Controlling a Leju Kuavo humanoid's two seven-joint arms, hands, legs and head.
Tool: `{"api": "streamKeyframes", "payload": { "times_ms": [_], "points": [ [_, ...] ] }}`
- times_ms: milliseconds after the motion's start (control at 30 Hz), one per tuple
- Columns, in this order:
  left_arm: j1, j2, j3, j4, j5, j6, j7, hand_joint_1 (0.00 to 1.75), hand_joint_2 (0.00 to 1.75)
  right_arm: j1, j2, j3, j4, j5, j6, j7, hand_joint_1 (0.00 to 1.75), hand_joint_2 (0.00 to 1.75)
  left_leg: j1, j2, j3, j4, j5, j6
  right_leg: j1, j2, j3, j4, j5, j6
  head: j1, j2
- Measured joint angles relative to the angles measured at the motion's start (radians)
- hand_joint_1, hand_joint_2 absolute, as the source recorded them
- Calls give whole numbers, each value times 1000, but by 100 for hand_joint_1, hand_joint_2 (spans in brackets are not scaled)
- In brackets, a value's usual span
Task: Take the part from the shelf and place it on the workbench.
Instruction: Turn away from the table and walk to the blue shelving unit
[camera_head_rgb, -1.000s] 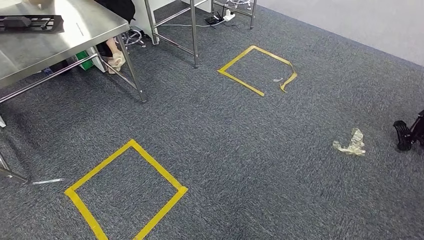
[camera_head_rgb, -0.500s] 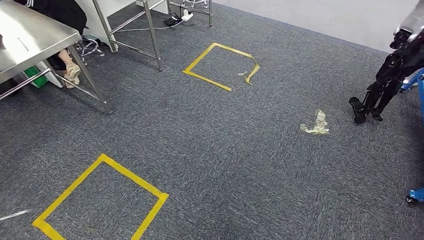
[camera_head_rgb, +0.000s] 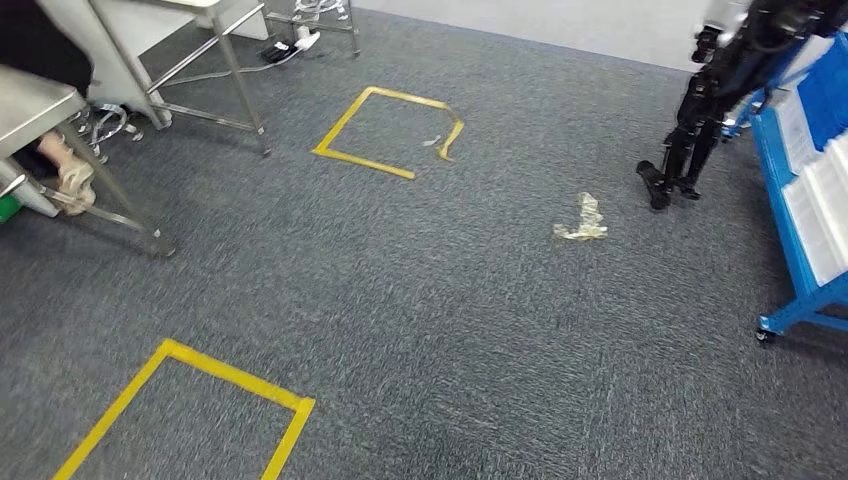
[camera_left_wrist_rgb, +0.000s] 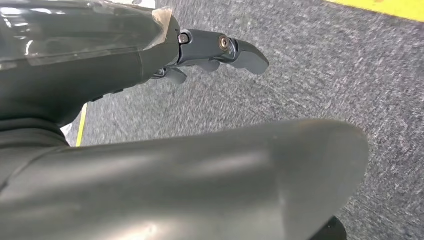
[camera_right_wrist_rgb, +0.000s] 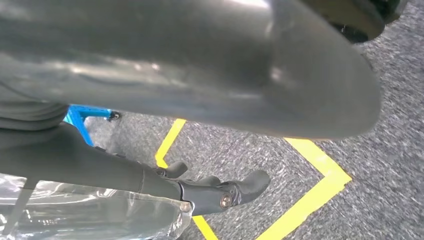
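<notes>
Blue metal shelf (camera_head_rgb: 800, 215) stands far right, nearer the right hand (camera_right_wrist_rgb: 220, 192); left hand (camera_left_wrist_rgb: 220, 52) and right hang loosely spread, holding nothing.

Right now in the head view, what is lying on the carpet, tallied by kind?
Yellow tape squares: 2 (far one, near one, partly cut off by the frame)
Crumpled clear tape scrap: 1
Total: 3

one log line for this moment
phase: walking, shelf not reached | left hand: empty | right hand: empty | blue shelf: ahead right | part: not seen
</notes>
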Motion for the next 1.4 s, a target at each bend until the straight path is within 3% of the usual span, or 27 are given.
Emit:
{"api": "streamKeyframes", "payload": {
  "times_ms": [67, 133, 200, 233, 267, 300, 333, 400, 433, 500, 567, 633, 700, 767, 800, 833, 900, 967, 1000, 1067, 1100, 1167, 1200, 1267, 1300, 1333, 1400],
  "points": [
    [-4, -2, 0, 0, 0, 6, 2, 0, 0, 1, 0, 0, 0, 2, 1, 2, 0, 0, 4, 5, 9, -3, -4, -14, -3, 23, -1, -2, 4, -19, -5, 0],
    [-5, -3, 0, 0, -1, 10, 2, 0, 0, 0, 1, 0, 0, 6, 2, 4, 0, 0, 9, -40, -8, 43, -42, -22, -12, 44, 3, -7, 10, -36, -8, 0],
    [-2, -3, 0, 0, -1, 12, 2, 0, 0, -2, 4, 1, 0, 9, 2, 5, 0, 0, 11, -94, -67, 170, -111, -23, -11, 66, 1, -7, 13, -48, -12, 0],
    [0, -3, 0, 0, -2, 12, 2, 0, 0, -2, 6, 1, 0, 10, 2, 5, 0, 0, 10, -105, -100, 237, -138, -23, -8, 78, 0, -7, 13, -51, -12, 0],
    [2, -3, 0, 0, -1, 12, 2, 0, 0, -1, 7, 1, 0, 10, 3, 5, 0, 0, 10, -109, -123, 278, -145, -22, -6, 92, 0, -7, 13, -51, -12, 0],
    [3, -3, 0, 0, -1, 12, 3, 0, 0, -1, 8, 1, 0, 10, 3, 5, 0, 0, 10, -111, -128, 280, -131, -21, -4, 106, 2, -7, 13, -51, -12, 0],
    [4, -3, 0, 0, -1, 12, 3, 0, 0, 0, 8, 1, 0, 10, 3, 5, 0, 0, 11, -113, -115, 246, -100, -19, -4, 120, 3, -6, 13, -50, -12, 0],
    [5, -3, 0, 0, -1, 12, 3, 0, 0, -2, 9, 1, 0, 11, 4, 5, 0, 0, 14, -147, -60, 114, -28, -14, -2, 147, 5, -4, 12, -48, -13, 0],
    [5, -2, 0, 0, 0, 12, 3, 0, 0, -3, 10, 1, 0, 11, 5, 6, 0, 0, 15, -165, -38, 62, -8, -12, 1, 159, 4, -2, 11, -46, -12, 0],
    [4, -1, 0, 0, 1, 13, 2, 0, 0, -5, 12, 1, 0, 13, 7, 7, 0, 0, 12, -185, -24, 17, -2, -6, 3, 179, -6, -1, 11, -35, -12, 0],
    [3, 0, 0, 0, 4, 14, 2, 0, 0, -2, 12, 2, 0, 16, 8, 9, 0, 0, 8, -162, -20, 11, 0, 8, 0, 194, -15, -4, 13, -22, -12, 0],
    [0, 0, 0, 0, 7, 19, 1, 0, 0, 1, 11, 2, 0, 18, 8, 9, 0, 0, 9, -138, -12, 4, 5, 23, 1, 159, -33, 28, -3, -17, -9, 0],
    [-1, 0, 1, 0, 8, 27, 0, 0, 0, -1, 12, 3, 0, 19, 9, 10, 0, 0, 8, -111, -8, 0, 6, 31, 4, 99, -88, 139, -55, -24, -5, 0],
    [1, -1, 1, 0, 8, 38, 2, 0, 0, -1, 12, 3, 0, 19, 9, 8, 0, 0, 5, -81, -8, 0, 3, 34, 5, 79, -153, 267, -104, -25, -2, 0],
    [2, -1, 1, 0, 7, 43, 4, 0, 0, 2, 12, 3, 0, 19, 10, 5, 0, 0, 4, -68, -7, 0, 1, 35, 5, 76, -164, 289, -107, -20, -2, 0],
    [3, -1, 1, 0, 7, 48, 6, 0, 0, 6, 11, 4, 0, 19, 11, 2, 0, 0, 4, -56, -6, 0, -1, 33, 4, 72, -153, 268, -94, -12, -2, 0],
    [3, -3, 1, 0, 5, 54, 9, 0, 0, 12, 8, 6, 0, 20, 11, -5, 0, 0, 3, -36, 1, 0, -6, 27, 4, 37, -78, 127, -41, 2, -1, 0],
    [3, -3, 2, 0, 5, 56, 11, 0, 0, 12, 8, 9, 0, 22, 13, -9, 0, 0, -3, -18, 10, 0, -15, 16, 9, -1, -18, 18, -2, -3, -3, 0],
    [3, -3, 2, 0, 4, 58, 12, 0, 0, 11, 8, 10, 0, 23, 15, -10, 0, 0, -6, -9, 15, 0, -19, 11, 12, -8, -9, 1, 4, -11, -4, 0],
    [2, -3, 3, 0, 5, 63, 14, 0, 0, 14, 8, 15, 0, 29, 25, -9, 0, 0, -6, 8, 24, -4, -24, 2, 11, 15, -12, 1, 7, -27, -6, 0],
    [2, -4, 3, 0, 5, 65, 14, 0, 0, 16, 7, 18, 0, 32, 31, -7, 0, 0, -3, 0, 26, 0, -31, -4, 8, 27, -11, 0, 9, -34, -7, 0],
    [1, -4, 4, 0, 5, 69, 12, 0, 0, 17, 6, 24, 1, 36, 39, -3, 0, 0, 2, -47, 1, 63, -75, -11, -1, 51, -6, -4, 13, -50, -11, 0],
    [2, -4, 5, 0, 5, 72, 11, 0, 0, 17, 7, 26, 1, 38, 42, -1, 0, 0, 4, -78, -28, 124, -108, -12, -1, 62, -7, -4, 14, -55, -12, 0],
    [6, -4, 6, 0, 6, 78, 14, 0, 0, 16, 10, 28, 1, 42, 46, -2, 0, 0, 4, -104, -95, 252, -156, -11, 3, 88, -7, -4, 14, -62, -13, 0],
    [7, -4, 7, 0, 7, 81, 16, 0, 0, 16, 10, 31, 1, 45, 48, -3, 0, 0, 4, -108, -116, 281, -154, -10, 5, 103, -6, -4, 14, -62, -13, 0],
    [9, -4, 8, 0, 8, 83, 18, 0, 0, 16, 11, 33, 1, 48, 50, -4, 0, 0, 4, -110, -119, 273, -134, -8, 6, 117, -4, -3, 14, -62, -13, 0],
    [9, -4, 11, 0, 11, 87, 20, 0, 0, 14, 11, 40, 1, 52, 55, -5, 0, 0, 6, -135, -78, 159, -55, -2, 6, 145, -2, -2, 14, -62, -13, 0]
  ]
}}
